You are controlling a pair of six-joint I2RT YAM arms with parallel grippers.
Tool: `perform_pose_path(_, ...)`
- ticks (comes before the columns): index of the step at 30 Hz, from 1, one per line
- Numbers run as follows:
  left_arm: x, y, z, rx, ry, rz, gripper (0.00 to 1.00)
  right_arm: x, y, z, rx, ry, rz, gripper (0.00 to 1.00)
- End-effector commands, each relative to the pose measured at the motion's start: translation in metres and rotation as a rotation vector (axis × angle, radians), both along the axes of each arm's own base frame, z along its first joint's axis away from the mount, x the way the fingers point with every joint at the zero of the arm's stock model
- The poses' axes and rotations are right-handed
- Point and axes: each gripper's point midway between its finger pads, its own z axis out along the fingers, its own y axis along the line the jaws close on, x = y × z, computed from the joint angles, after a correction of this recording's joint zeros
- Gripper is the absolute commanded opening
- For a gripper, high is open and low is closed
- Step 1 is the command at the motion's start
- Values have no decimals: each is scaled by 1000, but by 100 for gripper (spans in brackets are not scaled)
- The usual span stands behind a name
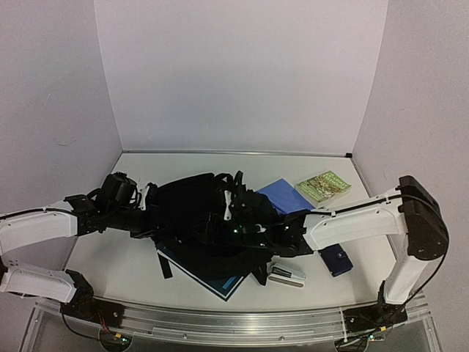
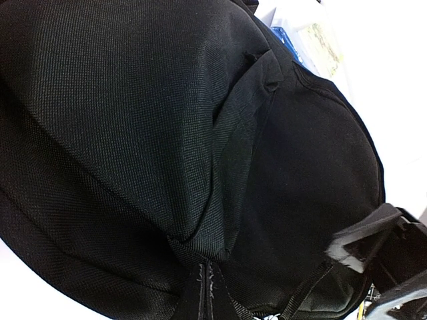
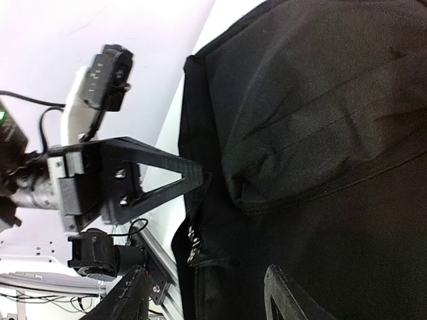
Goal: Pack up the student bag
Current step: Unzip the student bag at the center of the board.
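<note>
Across the middle of the white worktop [image 1: 110, 268] slumps the student bag [image 1: 201, 220], black, its mouth not visibly spread. A flat teal-edged book [image 1: 223, 284] lies partly under it. The left tool [image 3: 198, 176] looks pinched shut on the bag's edge seam by the zipper; the right tool [image 3: 207, 287] hovers with fingers apart over the fabric. Opening the bag seems the step in hand; next, the right needs the opposite lip. Outside wait a blue book [image 1: 284, 196], a green book [image 1: 323, 187] and a navy case [image 1: 336, 260]. Pale walls enclose three sides.
</note>
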Motion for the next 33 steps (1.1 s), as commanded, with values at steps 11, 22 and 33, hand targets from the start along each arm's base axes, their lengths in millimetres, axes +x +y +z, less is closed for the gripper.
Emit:
perform_pose_path(11,2,0,10,-34,-38,11,0,10,39,-4,34,19,9,43)
perform_pose_path(22,5,4,6,-23,-24,51,0,3,44,19,106,-30,66,0)
perform_pose_path(33,14,15,1,6,-27,140,0,-24,31,55,168,-105,157,0)
